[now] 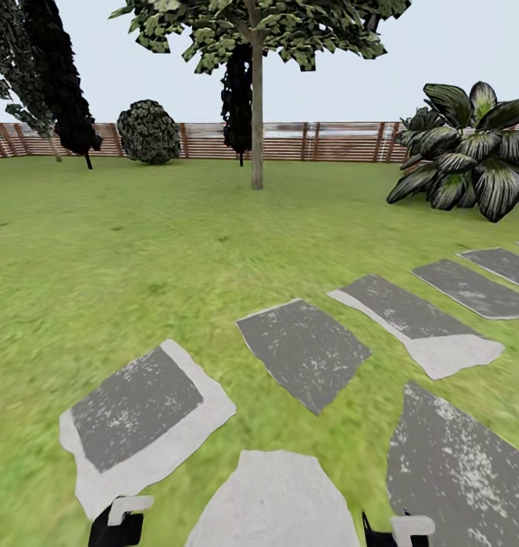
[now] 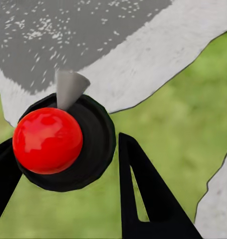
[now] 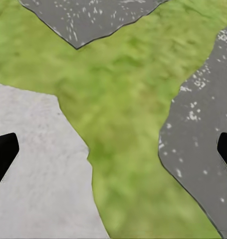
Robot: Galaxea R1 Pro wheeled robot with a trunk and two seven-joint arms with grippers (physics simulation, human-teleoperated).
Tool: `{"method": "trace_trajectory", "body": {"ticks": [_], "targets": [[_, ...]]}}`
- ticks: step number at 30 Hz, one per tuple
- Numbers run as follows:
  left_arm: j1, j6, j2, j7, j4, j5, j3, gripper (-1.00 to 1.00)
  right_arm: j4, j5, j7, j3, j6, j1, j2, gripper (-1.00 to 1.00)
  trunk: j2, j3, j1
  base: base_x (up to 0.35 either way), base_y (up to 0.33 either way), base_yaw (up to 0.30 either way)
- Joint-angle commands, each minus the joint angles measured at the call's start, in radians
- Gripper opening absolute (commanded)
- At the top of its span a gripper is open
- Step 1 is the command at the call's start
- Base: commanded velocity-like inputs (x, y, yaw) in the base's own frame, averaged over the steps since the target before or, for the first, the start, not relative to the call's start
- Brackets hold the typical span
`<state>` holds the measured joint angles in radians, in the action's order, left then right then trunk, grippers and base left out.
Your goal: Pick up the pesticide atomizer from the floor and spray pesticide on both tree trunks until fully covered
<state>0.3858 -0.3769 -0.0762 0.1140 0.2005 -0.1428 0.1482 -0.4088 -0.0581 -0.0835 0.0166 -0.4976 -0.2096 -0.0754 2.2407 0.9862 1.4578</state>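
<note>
Between the left gripper (image 2: 68, 164) fingers sat the pesticide atomizer (image 2: 68, 144), its red cap (image 2: 47, 140) and grey nozzle (image 2: 68, 87) facing the wrist camera, apparently carried low and clamped for the drive across the lawn. Below it lay a stepping stone (image 2: 143, 55) and grass (image 2: 183, 129). Across the lawn, well apart from the robot, a tree trunk (image 1: 257, 129) stood before the slatted fence (image 1: 327, 140), not yet sprayed. Spread wide over paving and grass, the right gripper (image 3: 113, 149) held nothing.
</note>
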Motion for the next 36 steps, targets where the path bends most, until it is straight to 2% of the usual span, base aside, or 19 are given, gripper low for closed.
{"method": "trace_trajectory", "body": {"ticks": [1, 36], "targets": [[0.001, -0.003, 0.000, 0.004, -0.001, -0.011, 0.005, -1.00, 0.001, -0.006, -0.004, 0.002, -0.002, -0.001, 0.000, 1.00, 0.000, 0.001, 0.000, 0.339, 0.000, 0.000], [0.001, -0.003, 0.001, 0.004, -0.001, -0.011, 0.005, -1.00, 0.001, -0.006, -0.004, 0.001, -0.002, -0.001, 0.000, 1.00, 0.000, 0.001, 0.000, 0.339, 0.000, 0.000]]}}
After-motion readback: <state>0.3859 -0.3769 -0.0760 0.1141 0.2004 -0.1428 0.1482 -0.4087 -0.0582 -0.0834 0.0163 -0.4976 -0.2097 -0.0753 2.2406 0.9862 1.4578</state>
